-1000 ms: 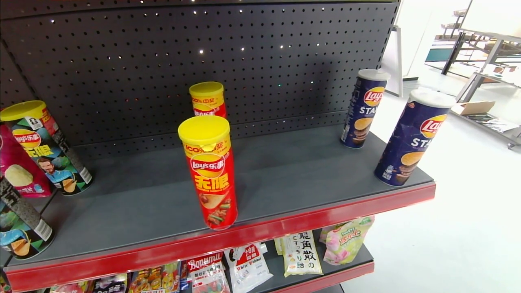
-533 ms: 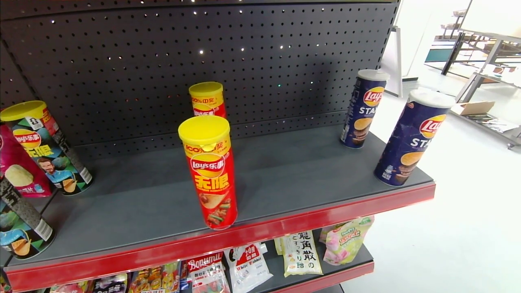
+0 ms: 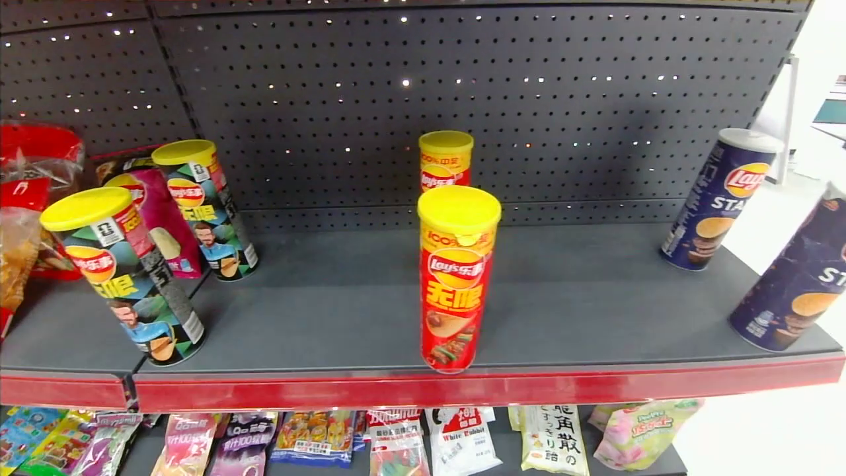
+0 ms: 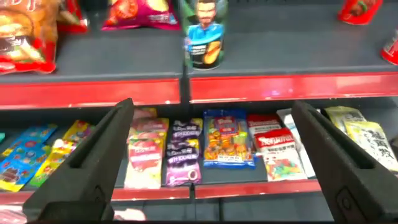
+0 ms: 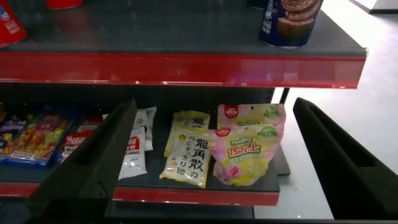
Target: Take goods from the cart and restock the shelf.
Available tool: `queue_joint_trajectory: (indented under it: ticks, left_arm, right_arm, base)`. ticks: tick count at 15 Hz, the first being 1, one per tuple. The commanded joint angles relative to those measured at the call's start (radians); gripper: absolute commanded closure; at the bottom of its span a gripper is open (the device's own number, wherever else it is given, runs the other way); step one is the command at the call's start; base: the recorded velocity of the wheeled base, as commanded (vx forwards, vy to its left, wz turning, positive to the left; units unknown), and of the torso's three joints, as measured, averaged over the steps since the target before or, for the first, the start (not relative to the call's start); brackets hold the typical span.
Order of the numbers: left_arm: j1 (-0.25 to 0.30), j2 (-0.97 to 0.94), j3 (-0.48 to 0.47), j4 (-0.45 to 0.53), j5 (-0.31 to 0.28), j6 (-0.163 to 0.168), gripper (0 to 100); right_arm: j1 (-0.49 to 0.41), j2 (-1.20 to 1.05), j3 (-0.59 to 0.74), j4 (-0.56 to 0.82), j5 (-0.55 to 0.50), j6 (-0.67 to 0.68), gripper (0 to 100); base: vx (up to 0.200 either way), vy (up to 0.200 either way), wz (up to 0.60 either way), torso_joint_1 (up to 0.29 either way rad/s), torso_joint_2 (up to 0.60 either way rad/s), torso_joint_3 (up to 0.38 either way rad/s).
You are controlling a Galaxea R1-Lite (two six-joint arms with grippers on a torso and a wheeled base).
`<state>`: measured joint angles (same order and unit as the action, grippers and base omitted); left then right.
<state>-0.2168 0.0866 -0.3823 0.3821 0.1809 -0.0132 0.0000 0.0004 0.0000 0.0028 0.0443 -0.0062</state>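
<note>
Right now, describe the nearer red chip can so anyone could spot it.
Find the dark grey shelf with the red front lip. Midway along that lip stands a tall red cylindrical chip can with a yellow lid. Its twin stands back by the black pegboard.

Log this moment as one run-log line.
left gripper: open, empty | right gripper: open, empty | shelf: front red can upright near red edge | stage: no goods in hand

The left gripper (image 4: 212, 104) is held wide apart facing the red-edged shelf (image 4: 280, 87); snack bags (image 4: 227, 140) are displayed below.
</note>
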Motion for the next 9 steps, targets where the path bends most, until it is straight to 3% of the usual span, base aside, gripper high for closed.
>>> queue_joint_trajectory:
  ticks: [1,4,7,9]
  left_arm:
    - [-0.001,0.007,0.0,0.001,0.0,-0.001,0]
    - [-0.001,0.005,0.033,-0.005,-0.003,-0.01,0]
    - [-0.001,0.007,0.261,-0.295,-0.047,-0.01,0]
    - [-0.001,0.005,0.381,-0.448,-0.049,0.013,0]
  right_arm:
    - [0.0,0.0,0.0,-0.001,0.0,0.0,0]
    - [0.0,0.0,0.0,-0.001,0.0,0.0,0]
    - [0.0,0.0,0.0,-0.006,0.037,-0.018,0]
    - [0.015,0.092,-0.144,-0.021,0.098,0.022,0]
  base:
    - [0.0,0.0,0.0,0.0,0.0,0.0]
    - [0.0,0.0,0.0,0.0,0.0,0.0]
    - [0.0,0.0,0.0,0.0,0.0,0.0]
    - [0.0,0.0,0.0,0.0,0.0,0.0]
